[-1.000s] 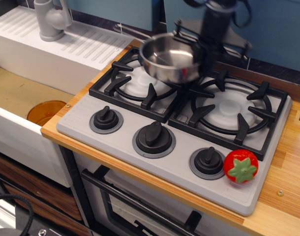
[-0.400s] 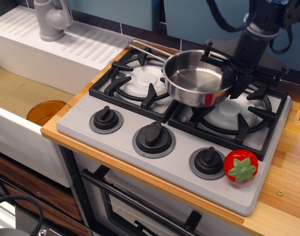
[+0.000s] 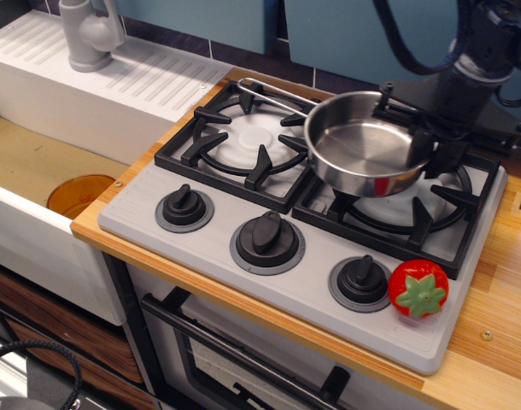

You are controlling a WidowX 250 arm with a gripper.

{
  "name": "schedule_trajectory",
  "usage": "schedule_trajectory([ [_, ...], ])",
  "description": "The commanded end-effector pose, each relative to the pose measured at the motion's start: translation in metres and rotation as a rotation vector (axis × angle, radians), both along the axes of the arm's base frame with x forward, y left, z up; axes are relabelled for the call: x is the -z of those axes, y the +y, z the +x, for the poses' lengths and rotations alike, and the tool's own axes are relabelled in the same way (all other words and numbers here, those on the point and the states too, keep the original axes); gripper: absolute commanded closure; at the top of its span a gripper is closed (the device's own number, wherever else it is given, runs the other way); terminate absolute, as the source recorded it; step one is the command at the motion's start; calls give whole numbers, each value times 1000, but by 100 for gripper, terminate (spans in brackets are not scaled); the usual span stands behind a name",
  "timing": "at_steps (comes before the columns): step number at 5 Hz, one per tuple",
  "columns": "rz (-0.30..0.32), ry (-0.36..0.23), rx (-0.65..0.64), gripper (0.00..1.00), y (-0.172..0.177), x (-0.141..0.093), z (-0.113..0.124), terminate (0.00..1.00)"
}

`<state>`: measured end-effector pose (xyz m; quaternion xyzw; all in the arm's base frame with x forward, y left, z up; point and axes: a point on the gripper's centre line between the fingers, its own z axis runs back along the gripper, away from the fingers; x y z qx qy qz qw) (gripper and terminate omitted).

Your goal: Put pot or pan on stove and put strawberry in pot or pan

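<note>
The saucepan (image 3: 369,155) has slid further right and now hangs over the right-hand burner, where a second ago it was above the left one. The dark claw (image 3: 437,137) has it by the far right rim, closed on the metal as best I can see, with the thin wire handle sticking out left over the other grate. Below is the grey stove (image 3: 201,243). The strawberry (image 3: 418,289) sits at the stove's front right corner, just beside the rightmost knob (image 3: 361,280).
</note>
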<state>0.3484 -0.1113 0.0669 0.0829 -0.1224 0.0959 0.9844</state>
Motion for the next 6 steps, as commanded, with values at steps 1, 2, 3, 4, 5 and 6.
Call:
schedule_trajectory([
  [1, 8, -58, -15, 100, -6, -4, 19, 0],
  [2, -2, -72, -11, 100, -5, -2, 25, 0],
  [3, -3, -83, -2, 100, -2, 0, 29, 0],
  [4, 3, -76, 17, 0, 1, 0, 30, 0],
  [5, -6, -68, 18, 0, 3, -5, 29, 0],
  [6, -4, -52, 23, 0, 4, -12, 28, 0],
])
